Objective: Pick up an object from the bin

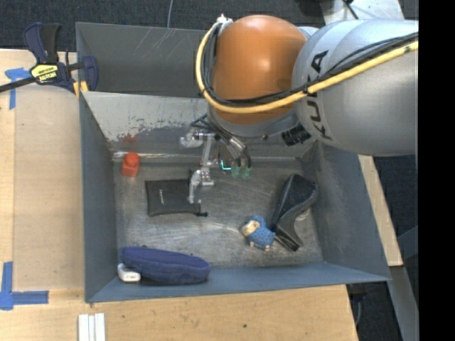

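Centre of the frame: the gripper (202, 194) hangs at the right end of a flat black rectangle (168, 198), which stretches leftward; released or clenched, I cannot tell.

Setting: you are looking at a robotics lab, a test cell for bin picking.
- Arm (370, 84): grey industrial make, lettered KUKA, with an orange cover (256, 59) and a yellow cable (355, 66) looped round its wrist.
- Bin (96, 212): grey sheet metal with scuffed walls, set under your arm.
- Contents: unrelated test odds, namely an orange block (130, 164), a black pad (169, 197), a blue pouch (165, 265) and a small toy (258, 233).
- Behind the bin: a black mat (106, 2) with a loose lead (173, 2).
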`<state>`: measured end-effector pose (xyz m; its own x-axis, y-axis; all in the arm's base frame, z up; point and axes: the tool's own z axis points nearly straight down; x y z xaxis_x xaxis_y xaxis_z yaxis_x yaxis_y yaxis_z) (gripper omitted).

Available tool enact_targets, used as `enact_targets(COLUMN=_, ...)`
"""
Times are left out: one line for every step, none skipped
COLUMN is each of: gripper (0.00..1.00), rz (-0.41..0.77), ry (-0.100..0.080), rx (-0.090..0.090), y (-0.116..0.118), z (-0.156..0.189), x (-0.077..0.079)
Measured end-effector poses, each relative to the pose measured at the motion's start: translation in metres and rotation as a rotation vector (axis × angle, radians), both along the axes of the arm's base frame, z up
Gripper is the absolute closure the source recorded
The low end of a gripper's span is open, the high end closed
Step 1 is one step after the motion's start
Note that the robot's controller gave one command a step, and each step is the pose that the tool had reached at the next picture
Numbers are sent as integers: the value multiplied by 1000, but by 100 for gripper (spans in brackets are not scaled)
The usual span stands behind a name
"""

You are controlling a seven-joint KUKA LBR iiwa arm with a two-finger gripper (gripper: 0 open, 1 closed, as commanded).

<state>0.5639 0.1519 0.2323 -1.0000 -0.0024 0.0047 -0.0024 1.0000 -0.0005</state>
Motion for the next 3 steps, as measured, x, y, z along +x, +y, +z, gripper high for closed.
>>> enact_targets(gripper=0, rz=101, ry=-13, rx=3, y=-8, z=-160, x=14)
enact_targets(gripper=100, rz=99, ry=-33, rx=7, y=-7, z=-153, x=19)
enact_targets(gripper=100, rz=113, ry=-15, rx=1, y=-55, z=33, x=-17)
